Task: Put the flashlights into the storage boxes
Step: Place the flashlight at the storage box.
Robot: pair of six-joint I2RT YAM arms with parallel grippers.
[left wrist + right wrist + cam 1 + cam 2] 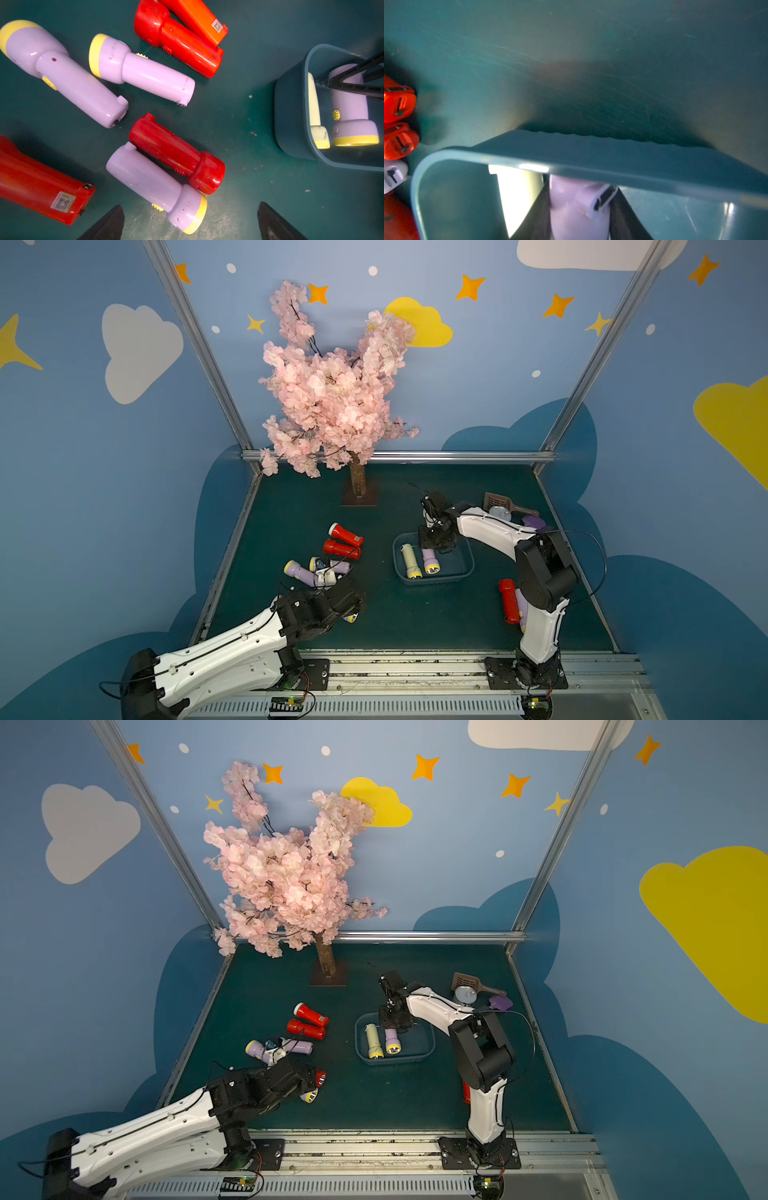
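Observation:
The blue-grey storage box (pixel 432 578) (pixel 395 1058) sits right of centre on the green mat. A pale green flashlight (pixel 409 560) and a lilac flashlight (pixel 430 562) (pixel 577 207) lie in it. My right gripper (pixel 432 545) (pixel 579 197) reaches into the box, shut on the lilac flashlight's tail. My left gripper (pixel 190 207) (pixel 353 605) hangs open over a lilac flashlight (pixel 153 185) lying against a red one (pixel 174 153). More flashlights lie around it: two lilac (pixel 62 72) (pixel 141 70), two red (pixel 178 41) (pixel 345 535), and a red one (pixel 41 187).
A red flashlight (pixel 509 600) lies beside the right arm's base. A brown slotted scoop (pixel 496 502), a silver can (pixel 500 513) and a purple object (pixel 534 522) sit at the back right. A pink blossom tree (pixel 332 398) stands at the back.

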